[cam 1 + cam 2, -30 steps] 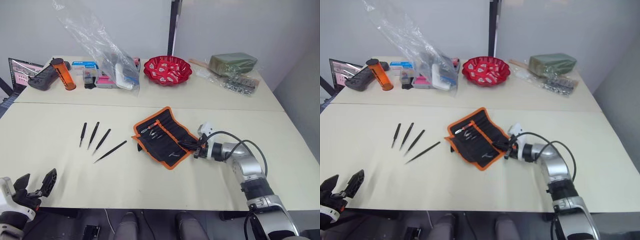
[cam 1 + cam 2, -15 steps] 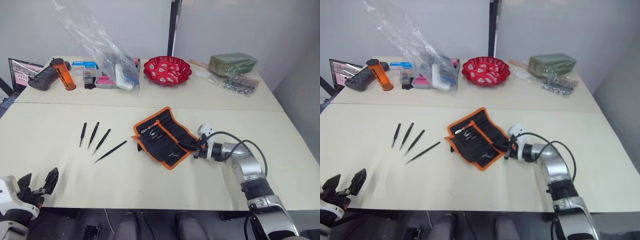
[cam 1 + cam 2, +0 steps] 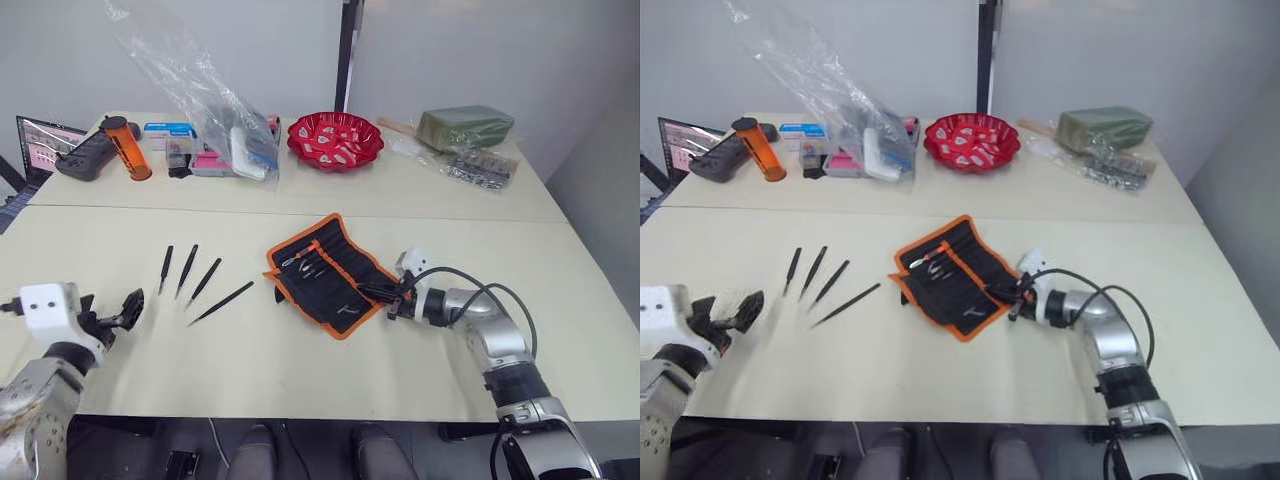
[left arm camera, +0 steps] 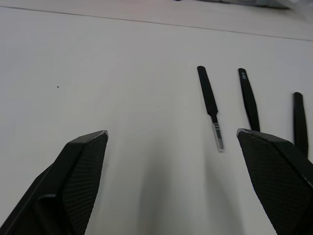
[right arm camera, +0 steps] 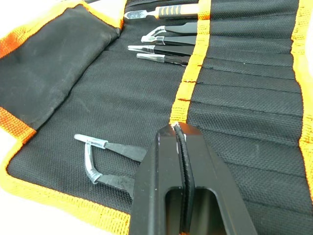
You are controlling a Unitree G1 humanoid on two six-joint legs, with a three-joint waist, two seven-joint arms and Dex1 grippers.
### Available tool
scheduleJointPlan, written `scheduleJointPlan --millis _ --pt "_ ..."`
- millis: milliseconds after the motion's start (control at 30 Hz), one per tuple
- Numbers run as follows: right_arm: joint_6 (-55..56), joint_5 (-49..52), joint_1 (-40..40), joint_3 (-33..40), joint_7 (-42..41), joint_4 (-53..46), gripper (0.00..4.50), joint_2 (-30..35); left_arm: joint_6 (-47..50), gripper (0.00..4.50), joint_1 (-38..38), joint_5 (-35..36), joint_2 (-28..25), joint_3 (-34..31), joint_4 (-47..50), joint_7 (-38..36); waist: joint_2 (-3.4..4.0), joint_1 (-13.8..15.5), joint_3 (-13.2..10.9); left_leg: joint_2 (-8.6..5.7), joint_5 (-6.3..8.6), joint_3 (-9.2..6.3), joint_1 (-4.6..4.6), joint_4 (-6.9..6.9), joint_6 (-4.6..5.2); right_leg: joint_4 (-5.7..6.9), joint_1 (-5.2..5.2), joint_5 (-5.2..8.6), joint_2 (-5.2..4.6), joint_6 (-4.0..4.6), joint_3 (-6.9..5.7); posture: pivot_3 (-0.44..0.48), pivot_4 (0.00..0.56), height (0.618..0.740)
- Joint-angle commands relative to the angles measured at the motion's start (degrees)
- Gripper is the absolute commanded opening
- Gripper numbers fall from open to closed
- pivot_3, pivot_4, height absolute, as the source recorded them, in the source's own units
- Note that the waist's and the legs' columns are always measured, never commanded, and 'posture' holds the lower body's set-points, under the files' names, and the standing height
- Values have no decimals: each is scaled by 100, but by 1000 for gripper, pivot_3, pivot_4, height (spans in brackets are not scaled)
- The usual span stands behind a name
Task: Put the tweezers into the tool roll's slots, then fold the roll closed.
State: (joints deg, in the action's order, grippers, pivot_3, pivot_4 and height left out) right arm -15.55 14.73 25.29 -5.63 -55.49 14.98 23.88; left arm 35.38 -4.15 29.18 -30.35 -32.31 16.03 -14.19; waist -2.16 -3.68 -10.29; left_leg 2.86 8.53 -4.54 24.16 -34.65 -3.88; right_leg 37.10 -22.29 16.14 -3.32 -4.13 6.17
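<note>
I'm looking at the tool roll lying open on the worktop, its orange-edged flap spread toward my left. A few slim implements are already sitting in the upper slots, and one bent-tipped pair of tweezers is seated in a slot near the lower hem, as far as I can judge.

My right tool is resting over the roll's near-right edge with its two fingers pressed together; I'm seeing nothing pinched between them, though the bent-tipped pair lies just beside them and partly under them.

Four black tweezers are lying in a loose row on the bare worktop to the left of the roll, well apart from it, with the longest one nearest the roll. My left tool is hovering low over the worktop, short of that row, with its fingers spread wide and holding nothing. The leftmost pair is lying ahead, between the fingers' lines.

By my reckoning the job is in its early part: four pairs are waiting to be picked up and slotted, the bent-tipped one is already in its slot, and the roll is not yet folded. The next move, I'm thinking, is bringing the left tool forward onto the nearest pair, which lies flat and thin and may be fiddly to lift.
</note>
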Motion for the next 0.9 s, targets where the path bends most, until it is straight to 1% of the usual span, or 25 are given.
scheduleJointPlan --millis 33,200,267,633,733,867,900 --pt "-108 -42 -216 6 60 -177 0 97 25 4490 311 -275 -175 291 -227 48 0 7 0 0 0 0 1 0 0 -1 -1 0 0 0 0 0 150 740" --pt "-108 -30 -281 24 86 -225 0 142 -87 4490 766 -506 -99 649 -646 94 -1 7 0 -1 0 0 1 1 0 -1 0 -1 -1 -1 0 0 150 740" --pt "-100 -29 -270 31 88 -216 0 150 -105 3951 898 -588 -51 794 -768 103 -1 11 0 -1 0 0 0 1 0 0 1 -1 -1 -2 0 0 150 740" --pt "-28 -42 -226 33 71 -141 0 186 -145 3951 1239 -999 66 1115 -1157 174 -1 36 1 -1 0 0 0 0 1 0 1 -3 -1 -6 0 0 150 740" --pt "45 -99 -200 1 78 -103 0 205 -101 3197 1370 -1063 120 1179 -1261 210 -1 58 1 -1 -1 0 -1 -1 1 0 2 -5 0 -7 0 0 150 740" --pt "45 -81 -186 13 97 -109 0 199 18 1817 1428 -1084 196 1137 -1304 283 -1 94 1 -1 -1 0 -1 -3 1 0 3 -5 -1 -9 0 0 150 740" --pt "44 -78 -189 15 101 -116 0 199 20 1559 1430 -1078 217 1117 -1308 283 -1 101 1 -1 -1 0 -1 -3 1 0 3 -5 -1 -9 0 0 150 740"
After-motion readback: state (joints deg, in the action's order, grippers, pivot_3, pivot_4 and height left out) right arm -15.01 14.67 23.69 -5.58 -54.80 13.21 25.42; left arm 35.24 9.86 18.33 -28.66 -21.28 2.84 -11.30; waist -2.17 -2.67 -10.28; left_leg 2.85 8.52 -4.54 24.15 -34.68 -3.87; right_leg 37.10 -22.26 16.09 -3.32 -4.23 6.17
